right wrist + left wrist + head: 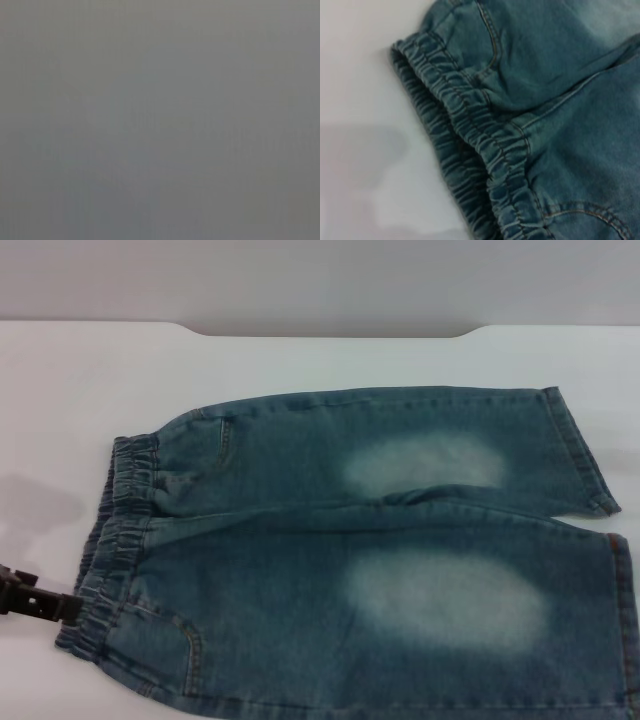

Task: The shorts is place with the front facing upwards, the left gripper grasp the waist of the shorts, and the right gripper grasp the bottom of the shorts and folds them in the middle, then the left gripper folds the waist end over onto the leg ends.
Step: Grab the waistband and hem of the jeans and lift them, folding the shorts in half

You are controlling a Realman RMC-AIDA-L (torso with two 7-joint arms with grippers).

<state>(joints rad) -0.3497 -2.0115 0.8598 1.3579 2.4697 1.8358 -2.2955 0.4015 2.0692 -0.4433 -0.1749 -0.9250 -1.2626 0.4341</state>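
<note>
A white tabletop (90,390) spreads under me, with a grey wall behind it. At the far left my left tool (40,602) reaches in low from the edge, its black tip just touching the near end of the waist of the shorts (118,540); I cannot tell whether its fingers are apart or together. My left wrist view shows that puckered elastic band (470,135) from close above, with a curved pocket seam beside it. The shorts (380,560) lie flat, waist to my left and legs running to my right, each leg with a pale faded patch (445,600). On the right the leg ends (580,455) lie straight and hemmed. My right tool is out of sight; its wrist view shows only plain grey.
</note>
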